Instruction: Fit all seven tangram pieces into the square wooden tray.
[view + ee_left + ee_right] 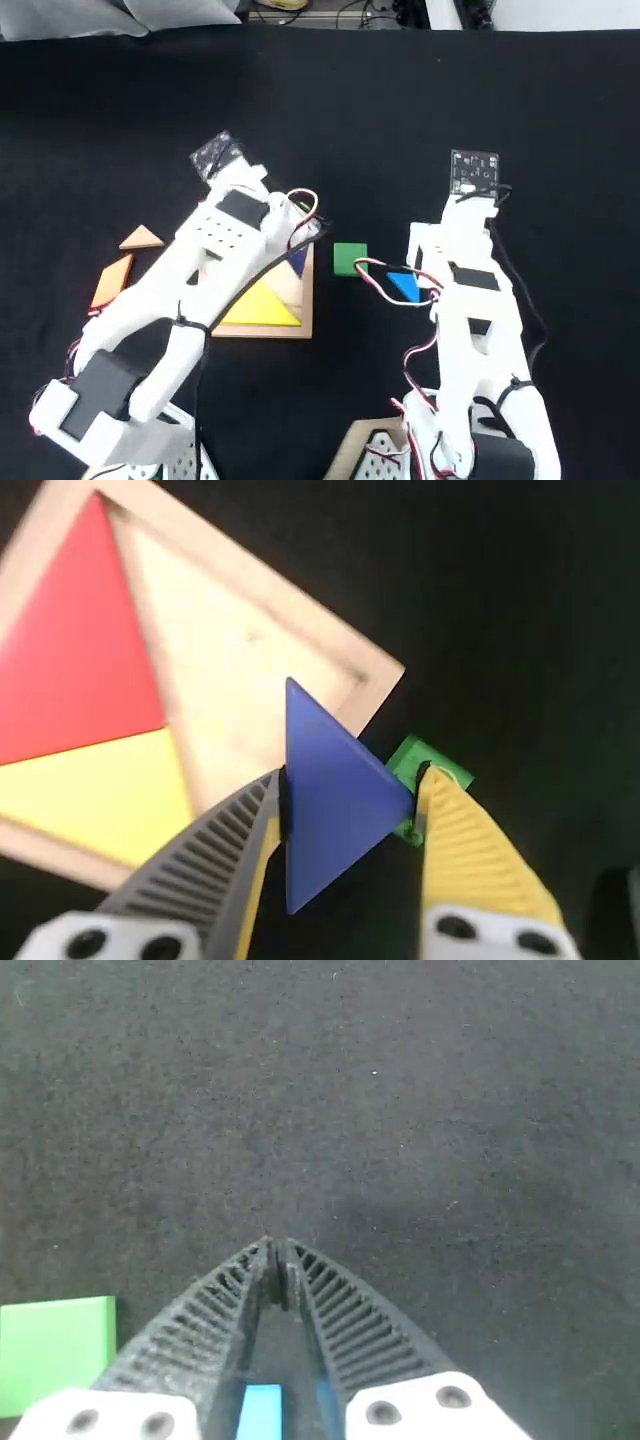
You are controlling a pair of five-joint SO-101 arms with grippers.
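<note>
1. Black cloth covers the worktop (500, 90), and the square wooden tray (308, 322) lies on it under the left arm.
2. A red triangle (70, 650) and a yellow triangle (262, 305) lie flat inside the tray and meet along one edge. The rest of the tray's floor is bare wood.
3. The left gripper (350, 780) has its fingers clamped on a dark blue triangle (335, 800), one finger on an edge and the other at the opposite corner. The piece hangs over the tray corner nearest the green square (349, 258).
4. The green square lies flat on the cloth just beside the tray, between the two arms.
5. A light blue piece (404, 285) sits on the cloth near the green square, partly hidden by the right arm.
6. The right gripper (275, 1260) has its fingers pressed together at the tips, over bare cloth.
7. An orange triangle (141, 238) and an orange parallelogram (112, 280) lie on the cloth across the left arm from the tray, close together but apart.
</note>
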